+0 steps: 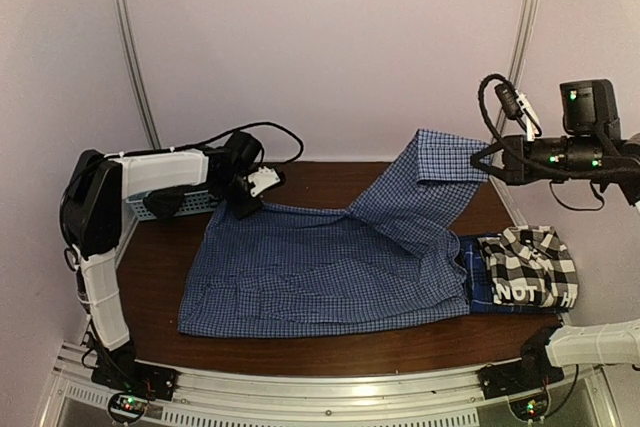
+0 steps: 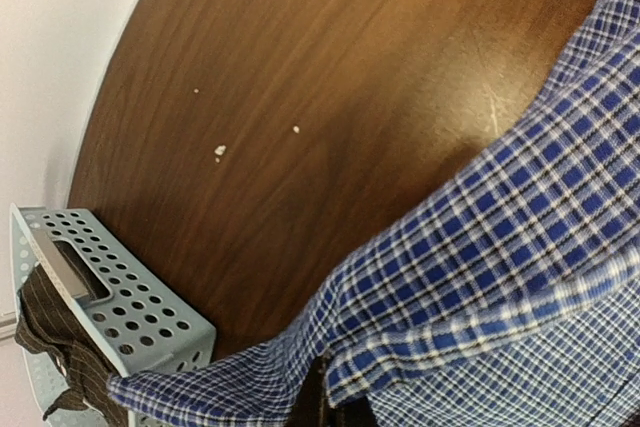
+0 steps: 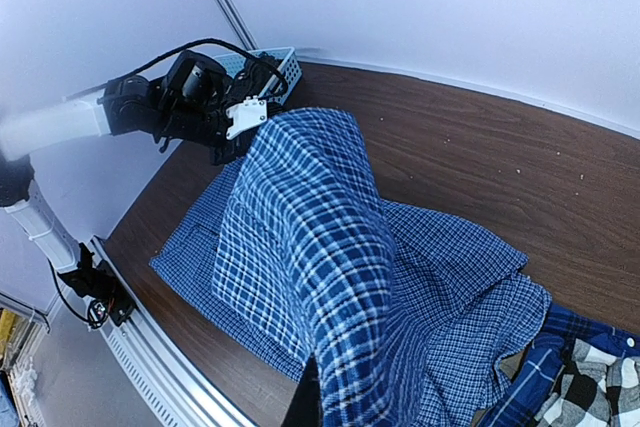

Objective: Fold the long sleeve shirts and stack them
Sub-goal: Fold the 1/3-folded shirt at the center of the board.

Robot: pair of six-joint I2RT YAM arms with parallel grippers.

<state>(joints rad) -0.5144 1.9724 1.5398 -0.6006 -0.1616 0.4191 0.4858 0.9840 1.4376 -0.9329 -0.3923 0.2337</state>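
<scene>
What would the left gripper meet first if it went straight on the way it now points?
The blue fine-check cloth shirt, whose edge the left gripper is shut on. Right behind that cloth probably lies the brown wooden table, though depth is hard to judge.

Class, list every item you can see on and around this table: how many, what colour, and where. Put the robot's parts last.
blue check shirt: 1, blue and white, spread across the table's middle, one part lifted at far right
black-and-white shirt: 1, folded, right edge, on top of the dark blue shirt
dark blue shirt: 1, folded, underneath
basket: 1, light blue, far left
striped cloth: 1, brown, hanging from basket
table: 1, dark brown wood
left gripper: 1, black, shut on check shirt's far left edge
right gripper: 1, black, shut on lifted part
</scene>
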